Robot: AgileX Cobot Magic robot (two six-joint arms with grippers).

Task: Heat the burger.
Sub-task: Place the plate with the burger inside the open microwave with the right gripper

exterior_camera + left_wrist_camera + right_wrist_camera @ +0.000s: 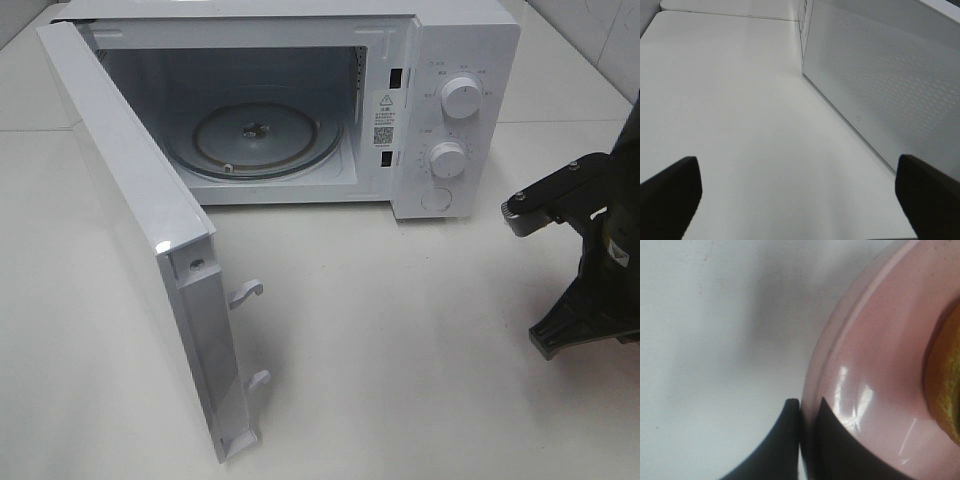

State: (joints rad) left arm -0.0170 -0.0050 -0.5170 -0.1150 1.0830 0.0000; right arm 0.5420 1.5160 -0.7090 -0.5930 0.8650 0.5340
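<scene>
Jaws: right gripper (807,405) pinches the pink plate (865,340) by its rim; left gripper (797,167) wide, empty.
Microwave (470,60) stands open; burger (946,375) not yet inside.

A white surface (400,350) is seen, softly and evenly lit; a seam (30,129) is shown crossing it, and pale wall tiles (600,30) are glimpsed behind.

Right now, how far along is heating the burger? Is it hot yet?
Not yet. Done: the microwave door stands open, and the glass turntable is bare. In hand: the right end effector pinches the rim of the pink plate carrying the burger. Left: put the plate inside, shut the door, turn the dials.
</scene>
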